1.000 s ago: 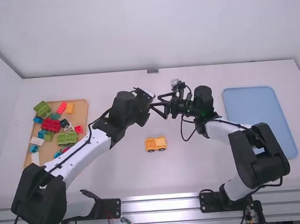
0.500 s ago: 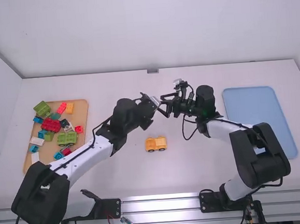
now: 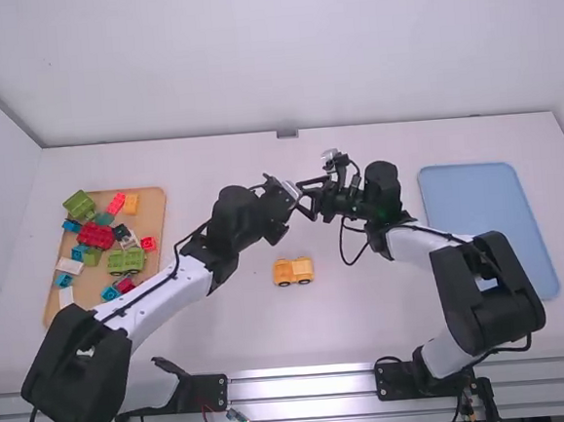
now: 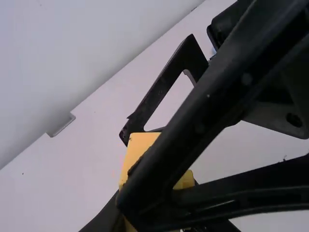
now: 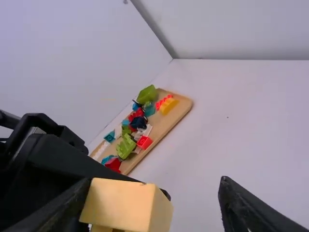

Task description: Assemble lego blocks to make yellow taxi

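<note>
Above the middle of the table, my left gripper (image 3: 288, 193) meets my right gripper (image 3: 307, 198). In the left wrist view a yellow block (image 4: 138, 146) is pinched by my left gripper (image 4: 157, 203), partly covered by a black finger of the right one. My right gripper (image 5: 157, 193) stands open in its own wrist view; the yellow block (image 5: 120, 205) lies close to one finger, with a gap to the other. Nearer the camera, a yellow-orange wheeled piece (image 3: 293, 271) stands upright on the table, below the grippers.
A wooden tray (image 3: 156, 226) at the far left holds green, red, blue, white and yellow-orange blocks. On the right lies a blue tray (image 3: 481, 195), partly behind the right arm. The back wall runs along the table's far edge.
My left gripper has moved right with the block, in between the right gripper's fingers. The right arm has shifted only slightly. The wheeled piece has stayed in place.
</note>
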